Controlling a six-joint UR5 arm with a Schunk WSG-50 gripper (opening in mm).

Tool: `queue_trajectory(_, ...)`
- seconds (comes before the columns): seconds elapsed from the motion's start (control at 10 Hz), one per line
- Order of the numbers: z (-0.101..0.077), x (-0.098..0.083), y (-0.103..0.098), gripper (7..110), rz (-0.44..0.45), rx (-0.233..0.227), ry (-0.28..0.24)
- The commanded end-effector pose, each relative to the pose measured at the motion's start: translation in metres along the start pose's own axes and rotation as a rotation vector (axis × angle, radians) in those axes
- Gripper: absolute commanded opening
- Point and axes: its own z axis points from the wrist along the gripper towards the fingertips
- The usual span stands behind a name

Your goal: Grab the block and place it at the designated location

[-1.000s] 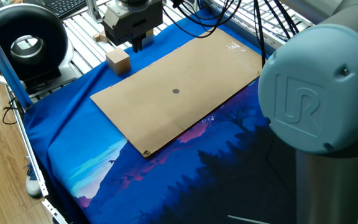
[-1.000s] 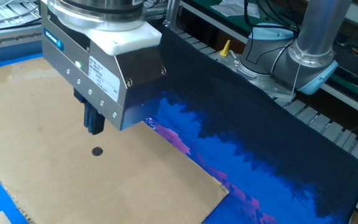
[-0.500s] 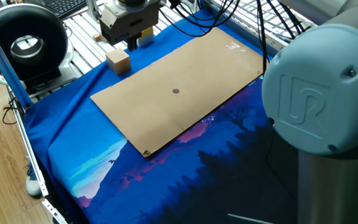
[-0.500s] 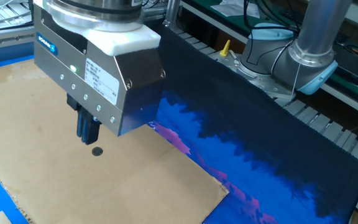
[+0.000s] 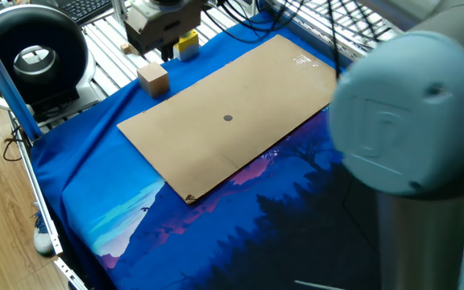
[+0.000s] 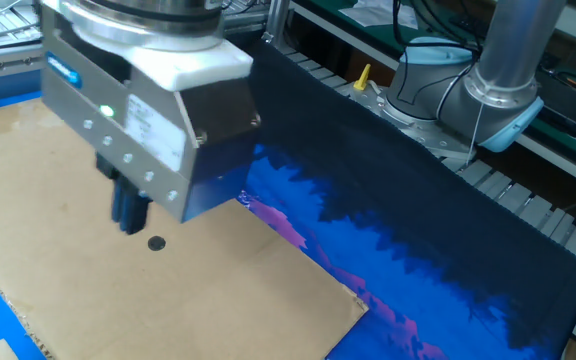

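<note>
So there's one hand in the shot, hanging above the counter near the far long edge of the board. Nothing's in it, and its fingers look pressed together in the other fixed view, though it's motion-blurred so I honestly can't tell for sure.

One block, a plain tan wooden cube, sits on the blue cloth just below and slightly left of the hand in the one fixed view, not touching it, right beside the board's edge.

One dark dot at the middle of the board, well off to the hand's right in that view. In the other fixed view the dot shows just below the fingers.

One yellow thing sits right beside the hand, partly hidden.
</note>
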Motion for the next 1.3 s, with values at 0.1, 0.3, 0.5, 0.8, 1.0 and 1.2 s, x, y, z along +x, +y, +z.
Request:
queue_trajectory(0.1,-0.002,-0.048,0.01,7,-0.011,-0.003,0.015)
queue_trajectory(0.3,0.028,-0.073,0.002,7,-0.037,0.006,-0.038)
queue_trajectory(0.5,0.037,-0.082,-0.011,7,-0.057,0.029,-0.033)
queue_trajectory(0.8,0.038,-0.094,-0.022,7,-0.08,0.052,-0.025)
queue_trajectory(1.0,0.034,-0.103,-0.011,22,-0.111,0.015,-0.036)
queue_trajectory(1.2,0.042,-0.111,-0.009,22,-0.123,0.016,-0.058)
